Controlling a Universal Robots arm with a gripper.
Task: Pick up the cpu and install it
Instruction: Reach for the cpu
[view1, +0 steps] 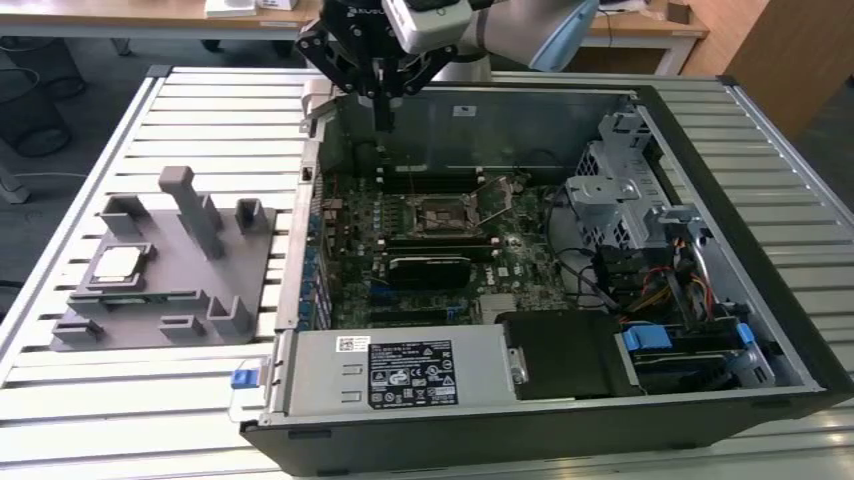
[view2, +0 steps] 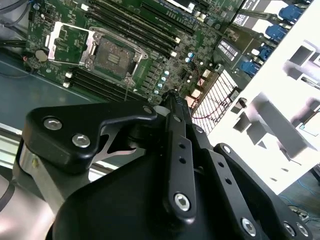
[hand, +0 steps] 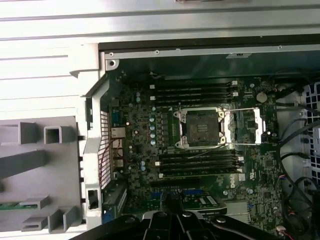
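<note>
- The cpu (view1: 118, 263) lies flat, silver top up, in a pocket of the grey fixture (view1: 187, 278) at the exterior view's left, about mid-height in the frame, well apart from my gripper
- I judge it light, stiff and slick on the metal top, with an underside that won't forgive a knock; I'd take it by two opposite edges and keep it level
- The gripper (view1: 383, 112) hangs at the upper centre of the exterior view, over the far wall of the open computer case (view1: 534, 125); its jaws are pressed together on nothing
- The socket (view1: 447, 210) sits bare in the middle of the board, its load plate (hand: 248, 125) swung open beside it
- The first wrist view looks almost straight down into the socket; the second wrist view shows my fingers (view2: 179, 150) meeting at their tips; the exterior view gives me the cpu's place on the fixture
</note>
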